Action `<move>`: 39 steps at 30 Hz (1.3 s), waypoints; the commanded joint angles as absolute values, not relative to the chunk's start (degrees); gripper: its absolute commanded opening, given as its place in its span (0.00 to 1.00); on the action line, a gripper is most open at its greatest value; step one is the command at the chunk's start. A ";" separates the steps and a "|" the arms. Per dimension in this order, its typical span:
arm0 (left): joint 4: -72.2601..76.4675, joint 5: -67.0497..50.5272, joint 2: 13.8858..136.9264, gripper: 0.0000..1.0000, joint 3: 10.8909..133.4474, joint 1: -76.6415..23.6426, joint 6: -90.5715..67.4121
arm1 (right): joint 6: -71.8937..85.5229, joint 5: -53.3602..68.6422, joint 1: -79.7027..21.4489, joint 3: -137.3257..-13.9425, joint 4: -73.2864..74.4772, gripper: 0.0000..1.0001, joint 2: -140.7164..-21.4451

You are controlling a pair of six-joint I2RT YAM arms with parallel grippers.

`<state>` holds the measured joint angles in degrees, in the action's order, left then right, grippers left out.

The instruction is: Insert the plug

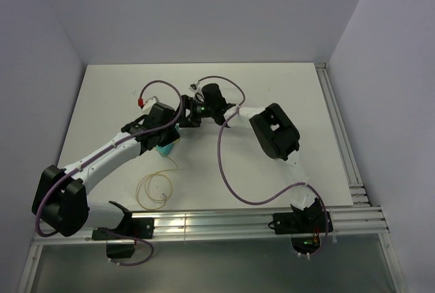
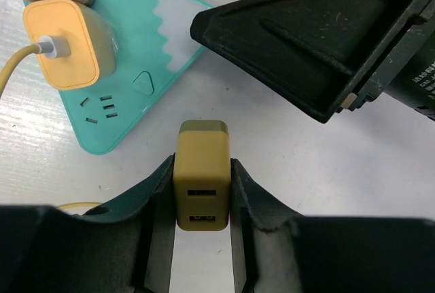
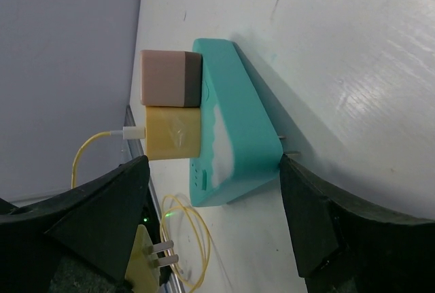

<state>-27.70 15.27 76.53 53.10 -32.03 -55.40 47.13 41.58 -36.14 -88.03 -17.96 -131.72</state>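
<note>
1. Two arms meet over the left-centre of the table [image 1: 272, 82], with one gripper on each.
2. The left gripper [image 2: 202, 167] is clamped on one plug [image 2: 201, 145], a dark-yellow block. Its two fingers press on the plug's two sides.
3. The plug's face toward the left wrist camera has two USB ports, both without a cable. The right wrist view shows two metal prongs at its other end.
4. The plug is held off the table. It is near one teal strip [image 2: 136, 21] but apart from it.
5. Two chargers sit side by side in the strip, touching: one pink charger [image 3: 170, 77] and one yellow charger [image 3: 173, 132].
6. One thin yellow cable [image 2: 15, 58] runs from a white connector in the yellow charger. It lies in loops on the table on the near side of the strip.
7. One group of free slots shows on the strip, next to the yellow charger.
8. The right gripper [image 3: 214, 164] is spread wide with nothing in it. In its own camera the strip lies in line with the gap. Whether the fingers reach round the strip cannot be told.
</note>
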 commanded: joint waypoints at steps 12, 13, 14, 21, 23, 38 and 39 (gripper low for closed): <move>-27.33 16.70 72.86 0.00 52.21 -31.55 -56.16 | 47.99 41.22 -37.44 -88.68 -21.27 0.83 -133.15; -27.33 16.70 72.95 0.00 52.21 -31.55 -56.25 | 47.90 41.05 -37.44 -88.51 -21.18 0.83 -133.15; -27.25 16.79 72.86 0.00 52.21 -31.55 -56.16 | 47.81 40.96 -37.35 -88.42 -21.27 0.83 -133.24; -27.16 16.52 72.69 0.00 51.86 -31.55 -56.16 | 47.64 40.34 -37.53 -88.42 -20.39 0.84 -133.42; -27.25 16.79 72.42 0.00 51.94 -31.55 -56.25 | 47.29 39.99 -37.71 -88.33 -20.04 0.85 -133.42; -27.33 17.76 70.05 0.00 51.42 -31.11 -56.25 | 48.25 40.25 -38.32 -89.38 -20.65 0.79 -135.44; -27.25 17.58 70.22 0.00 51.33 -31.11 -56.25 | 48.25 40.25 -38.32 -89.38 -20.74 0.78 -135.61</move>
